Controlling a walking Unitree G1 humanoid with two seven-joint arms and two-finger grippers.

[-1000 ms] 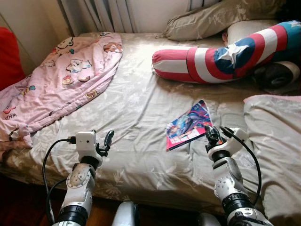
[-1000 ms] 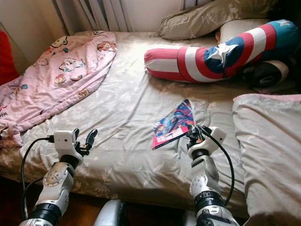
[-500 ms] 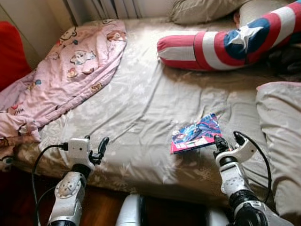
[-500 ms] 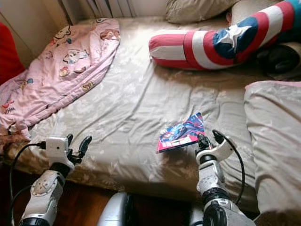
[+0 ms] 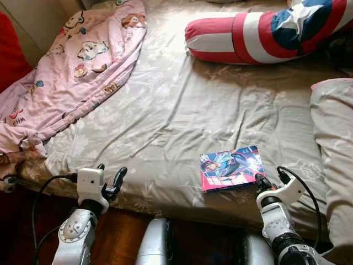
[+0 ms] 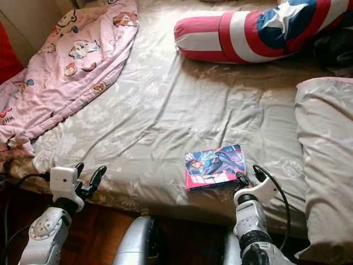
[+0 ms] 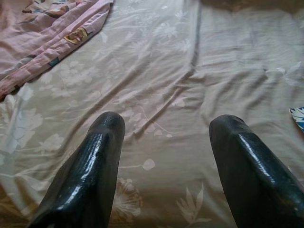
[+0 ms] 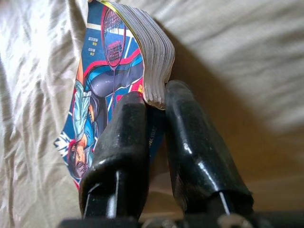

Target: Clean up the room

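Bright window light, soft focus

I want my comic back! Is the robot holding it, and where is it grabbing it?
Yes. The right gripper is shut on the comic book, pinching its page edge at a corner. The left gripper is open over the bed sheet, holding nothing.

The striped bolster [image 5: 265, 30] runs off the frame's top edge.
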